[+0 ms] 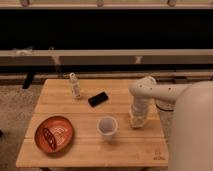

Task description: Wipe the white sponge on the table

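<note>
We see the gripper [137,118] low over the table's [90,146] right side, the sponge [135,123] at its tip; whether it grips we cannot tell.

Dim warm light, gripper [137,120] low at right of table [90,150]

The robot is smooth cream-white throughout: a tubular arm [161,91] with a rounded elbow, a broad domed shell [196,131], and a pale pincer [137,120] at the 3 o'clock side of the bench [90,148].
</note>
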